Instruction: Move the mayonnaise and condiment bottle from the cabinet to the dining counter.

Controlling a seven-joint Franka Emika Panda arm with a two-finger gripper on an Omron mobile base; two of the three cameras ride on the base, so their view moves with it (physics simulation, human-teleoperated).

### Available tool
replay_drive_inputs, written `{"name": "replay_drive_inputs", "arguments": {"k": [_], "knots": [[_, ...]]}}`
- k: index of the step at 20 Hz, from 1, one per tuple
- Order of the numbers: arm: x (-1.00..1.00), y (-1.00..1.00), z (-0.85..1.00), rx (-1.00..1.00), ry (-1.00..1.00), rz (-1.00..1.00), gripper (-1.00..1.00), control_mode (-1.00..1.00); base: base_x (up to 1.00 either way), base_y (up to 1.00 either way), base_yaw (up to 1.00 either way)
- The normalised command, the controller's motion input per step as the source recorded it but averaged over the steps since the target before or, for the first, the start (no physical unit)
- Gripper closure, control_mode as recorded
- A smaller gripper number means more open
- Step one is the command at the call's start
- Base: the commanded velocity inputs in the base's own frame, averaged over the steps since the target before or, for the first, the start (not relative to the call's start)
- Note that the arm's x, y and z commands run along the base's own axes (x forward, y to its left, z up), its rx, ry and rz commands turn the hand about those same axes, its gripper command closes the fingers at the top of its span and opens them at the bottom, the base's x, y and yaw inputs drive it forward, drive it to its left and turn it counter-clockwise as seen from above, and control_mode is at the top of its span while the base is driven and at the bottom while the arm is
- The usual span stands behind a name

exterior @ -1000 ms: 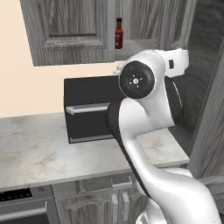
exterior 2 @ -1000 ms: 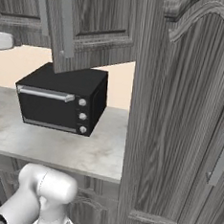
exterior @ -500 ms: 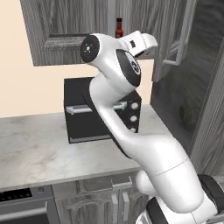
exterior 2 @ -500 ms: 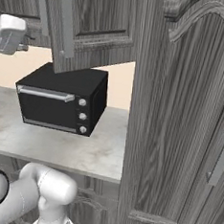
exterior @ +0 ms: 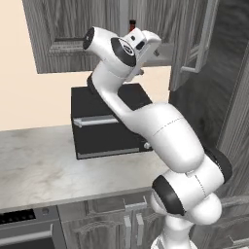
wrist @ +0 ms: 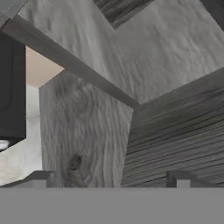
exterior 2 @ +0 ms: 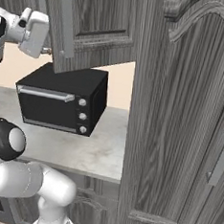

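Observation:
The condiment bottle (exterior: 132,24) stands on the shelf of the open cabinet (exterior: 73,34); just its dark red neck and black cap show above my white hand. My gripper (exterior: 149,41) is raised to shelf height directly in front of the bottle. In the right base view the gripper (exterior 2: 35,34) sits beside the swung-out cabinet door (exterior 2: 90,25). The hand view has the gripper (wrist: 111,181) open, fingertips (wrist: 43,178) wide apart with nothing between them, facing grey wood grain. The mayonnaise is hidden. The dining counter is out of view.
A black oven (exterior: 109,121) sits on the marble worktop (exterior: 39,165) below the cabinet. The open door (exterior: 194,44) hangs to the right of my hand. A tall wood-grain cabinet (exterior 2: 181,115) stands on the right. Lower drawers (exterior: 107,219) run under the worktop.
My arm has swung up and left, lifting the hand from beside the oven to the cabinet shelf. The hand now covers most of the bottle. The jaws stayed open.

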Motion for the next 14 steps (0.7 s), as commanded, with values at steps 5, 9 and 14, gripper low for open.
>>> {"name": "replay_drive_inputs", "arguments": {"k": [5,9,14], "knots": [[0.1,-0.61,-0.34,-0.07,0.25,-0.13,-1.0,-1.0,0.0,0.0,0.0],[-0.06,-0.66,-0.29,-0.06,0.2,-0.17,-1.0,-1.0,0.0,0.0,0.0],[-0.21,-0.73,-0.12,-0.05,0.12,-0.18,-1.0,-1.0,0.0,0.0,0.0]]}}
